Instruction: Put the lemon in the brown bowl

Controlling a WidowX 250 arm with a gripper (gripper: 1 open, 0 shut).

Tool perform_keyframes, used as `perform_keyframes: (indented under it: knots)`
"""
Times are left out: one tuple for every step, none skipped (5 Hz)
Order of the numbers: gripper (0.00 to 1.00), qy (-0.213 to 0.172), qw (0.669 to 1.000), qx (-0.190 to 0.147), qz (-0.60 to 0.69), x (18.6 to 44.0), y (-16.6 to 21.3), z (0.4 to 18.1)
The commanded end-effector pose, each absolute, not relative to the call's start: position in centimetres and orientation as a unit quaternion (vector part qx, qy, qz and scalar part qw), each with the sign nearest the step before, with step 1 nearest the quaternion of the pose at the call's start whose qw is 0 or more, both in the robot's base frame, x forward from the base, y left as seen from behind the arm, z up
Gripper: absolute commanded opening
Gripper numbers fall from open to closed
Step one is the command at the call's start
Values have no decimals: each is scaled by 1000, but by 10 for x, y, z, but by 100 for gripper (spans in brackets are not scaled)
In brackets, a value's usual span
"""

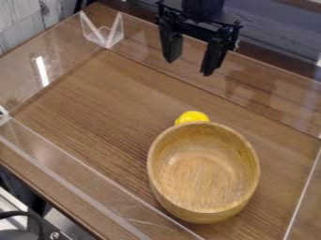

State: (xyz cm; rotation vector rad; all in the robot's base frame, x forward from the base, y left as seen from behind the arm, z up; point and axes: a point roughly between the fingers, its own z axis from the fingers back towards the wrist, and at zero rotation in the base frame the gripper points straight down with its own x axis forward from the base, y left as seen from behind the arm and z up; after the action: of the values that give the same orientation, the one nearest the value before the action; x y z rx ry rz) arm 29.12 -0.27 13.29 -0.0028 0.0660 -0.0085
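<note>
Overhead view of the wooden bowl (pixel 204 173) and its surroundings; all places are given relative to the bowl. The lemon (pixel 192 118) lies outside the bowl, just beside its rim on the side facing the robot arm (pixel 201 11). Whether fruit and rim touch cannot be told. The claw (pixel 194 59) is above the table (pixel 94 108), well apart from the bowl on the lemon's side, its 2 fingers spread with nothing between them.

Likely faults, by judgement, number 3. (1) Rim collision: because the lemon sits so near the bowl, a finger lowered on the bowl side could land on the rim, tipping or pushing the bowl. (2) Lost grip: the fruit is small and rounded, so an off-centre closure could squeeze it out and roll it along the rim or away from the bowl. (3) Short release: if lifted too little, the lemon could catch the rim and drop outside the bowl.
</note>
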Motion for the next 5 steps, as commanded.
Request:
perform_keyframes:
  knots:
    - [100, 34, 999, -3, -10, 291, -3, 125]
    - [100, 23, 1000, -5, -17, 288, -4, 113]
    - [100, 13, 999, -7, -42, 287, -5, 107]
    - [100, 8, 999, -10, -50, 289, -7, 102]
    - [100, 5, 998, -12, -57, 290, -8, 97]
